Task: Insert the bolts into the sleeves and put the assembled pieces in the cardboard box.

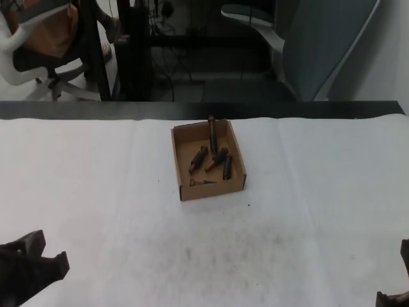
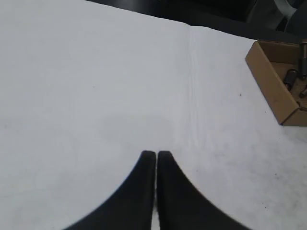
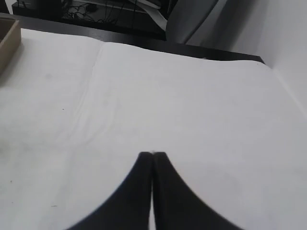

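Observation:
The cardboard box [image 1: 181, 169] sits on the white bench cover near the middle, with several dark assembled bolt-and-sleeve pieces [image 1: 214, 158] lying inside it. One piece [image 1: 211, 128] leans against the box's far wall. In the left wrist view the box [image 2: 271, 81] shows at the edge, some pieces [image 2: 290, 76] visible in it. My left gripper [image 2: 156, 155] is shut with nothing in it, hovering over bare cover at the bench's near left [image 1: 29, 262]. My right gripper [image 3: 152, 155] is likewise shut and empty at the near right [image 1: 396, 291]. A corner of the box [image 3: 8, 40] shows in the right wrist view.
The white cover [image 1: 307, 211] spreads across the bench, with a fold line running past the box. The bench's dark far edge [image 1: 268, 109] lies behind it, then office chairs and desk legs. Open room lies between both grippers and the box.

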